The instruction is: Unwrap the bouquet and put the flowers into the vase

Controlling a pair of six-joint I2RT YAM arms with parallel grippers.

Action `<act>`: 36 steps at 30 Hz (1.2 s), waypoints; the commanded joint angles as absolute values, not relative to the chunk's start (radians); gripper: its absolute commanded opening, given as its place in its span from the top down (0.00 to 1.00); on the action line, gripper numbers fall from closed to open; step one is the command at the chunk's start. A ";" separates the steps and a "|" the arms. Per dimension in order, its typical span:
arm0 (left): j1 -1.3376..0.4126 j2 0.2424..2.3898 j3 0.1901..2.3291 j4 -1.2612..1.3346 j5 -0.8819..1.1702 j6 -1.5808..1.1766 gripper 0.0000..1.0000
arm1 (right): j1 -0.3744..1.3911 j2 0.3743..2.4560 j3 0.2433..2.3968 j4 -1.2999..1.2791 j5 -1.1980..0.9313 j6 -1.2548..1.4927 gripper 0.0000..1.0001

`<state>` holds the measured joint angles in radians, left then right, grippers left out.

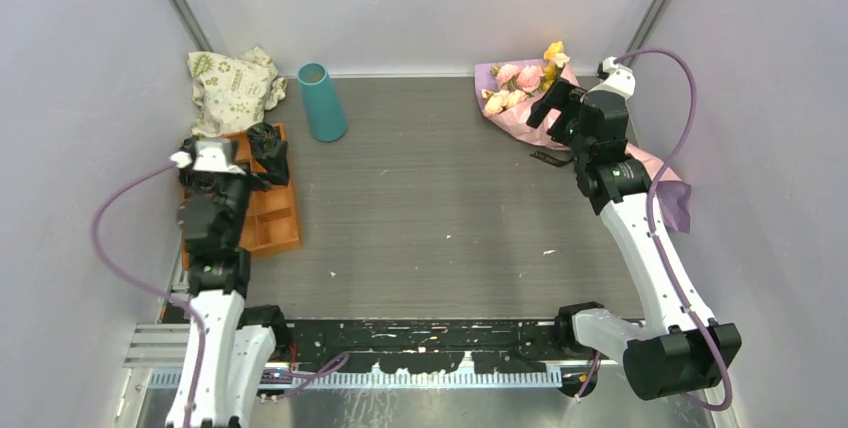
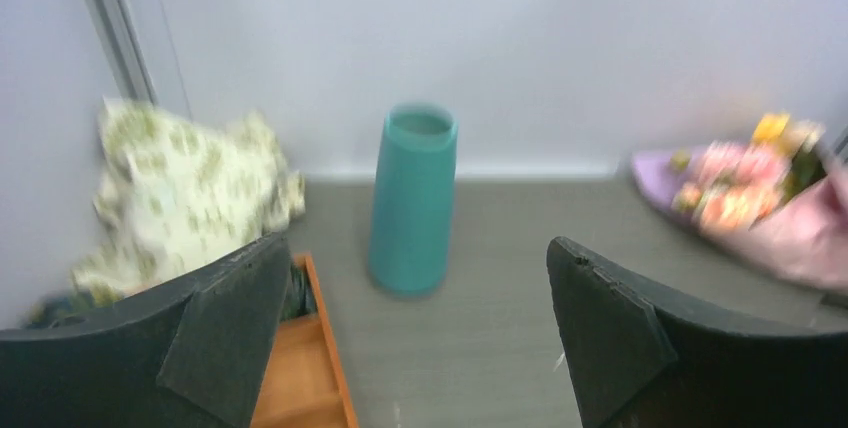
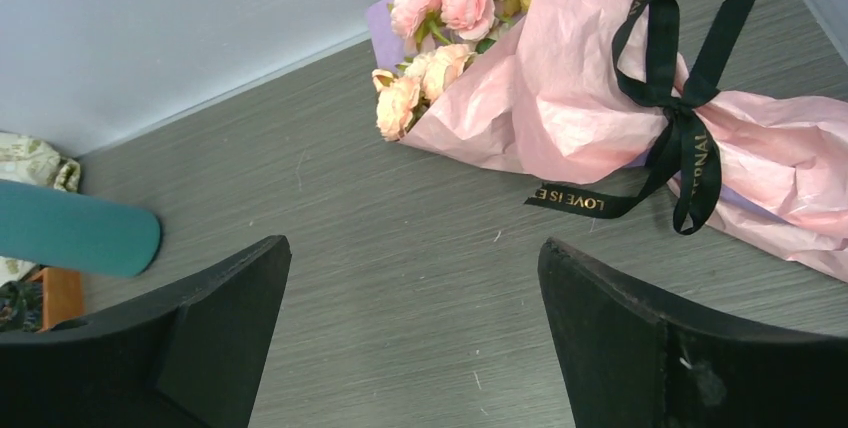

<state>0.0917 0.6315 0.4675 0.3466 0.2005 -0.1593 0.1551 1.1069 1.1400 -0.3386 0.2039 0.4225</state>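
The bouquet (image 1: 515, 98) lies at the back right of the table, wrapped in pink and lilac paper (image 3: 570, 88) and tied with a black ribbon (image 3: 682, 118). Its flowers (image 3: 440, 23), pink, cream and yellow, poke out of the wrap toward the back wall. The teal vase (image 1: 322, 101) stands upright at the back left, empty. My right gripper (image 1: 555, 105) hovers open just left of the bouquet's middle, holding nothing. My left gripper (image 1: 268, 153) hangs open over the orange tray and faces the vase (image 2: 412, 203).
A cream cloth bag with green print (image 1: 232, 88) is crumpled in the back left corner. The orange tray (image 1: 275, 218) with square compartments lies along the left side, with dark bundles (image 1: 268, 148) at its far end. Grey walls close in the table.
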 commanded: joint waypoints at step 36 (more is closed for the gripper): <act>0.015 0.893 1.687 -0.908 0.057 -0.441 0.01 | 0.087 1.816 2.157 -1.006 0.180 0.389 0.01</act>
